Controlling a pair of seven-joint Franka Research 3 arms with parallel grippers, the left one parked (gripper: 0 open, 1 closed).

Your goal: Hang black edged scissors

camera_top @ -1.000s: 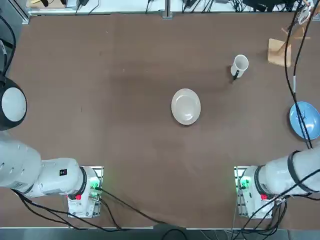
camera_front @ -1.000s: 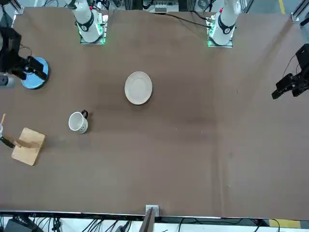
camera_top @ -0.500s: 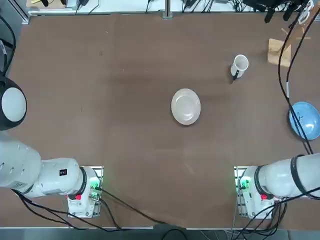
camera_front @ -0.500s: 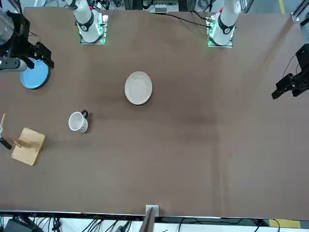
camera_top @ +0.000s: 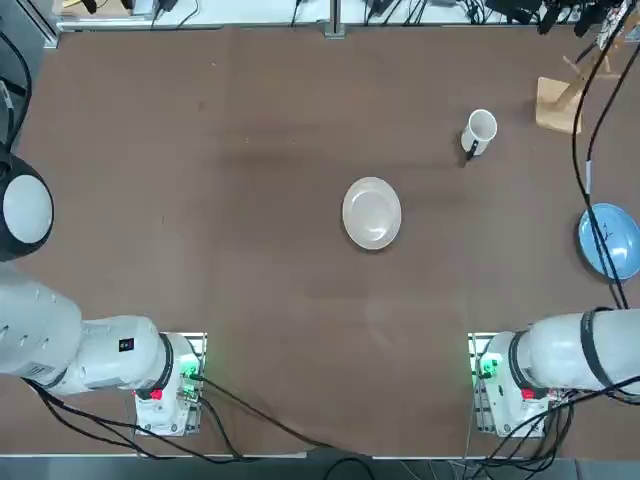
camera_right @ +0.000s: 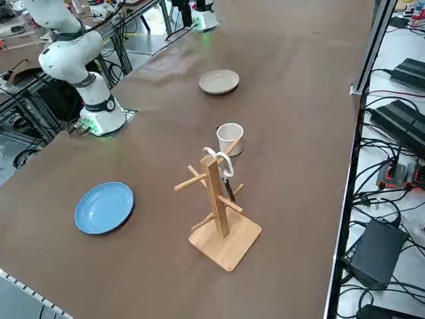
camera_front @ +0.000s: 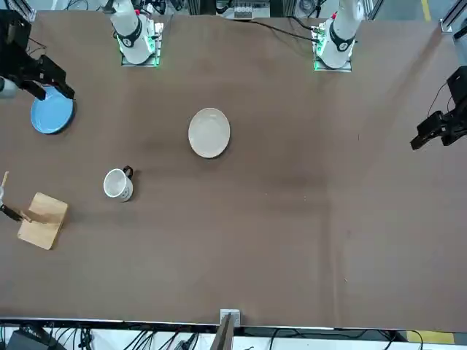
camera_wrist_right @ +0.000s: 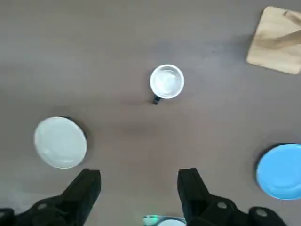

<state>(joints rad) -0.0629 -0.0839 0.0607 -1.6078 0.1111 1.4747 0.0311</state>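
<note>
The black edged scissors (camera_right: pixel 221 166) hang by their pale loops from a top peg of the wooden peg rack (camera_right: pixel 217 199), with the black blade pointing down along the post. My right gripper (camera_wrist_right: pixel 138 188) is open and empty. It is held high above the table, apart from the rack, and looks down on the white mug (camera_wrist_right: pixel 167 81) and the rack's base (camera_wrist_right: pixel 277 40). In the front view the right gripper (camera_front: pixel 49 86) shows above the blue plate (camera_front: pixel 52 115). In the top view the right gripper (camera_top: pixel 565 22) is at the far right corner.
The white mug (camera_right: pixel 230 138) stands just beyond the rack. A white plate (camera_top: pixel 372 212) lies mid-table. The blue plate (camera_top: pixel 610 240) lies near the table's right edge. The rack's base (camera_top: pixel 557 105) sits at the far right corner.
The right gripper has moved only slightly, still open. The scissors stay on the rack, and nothing else has moved.
</note>
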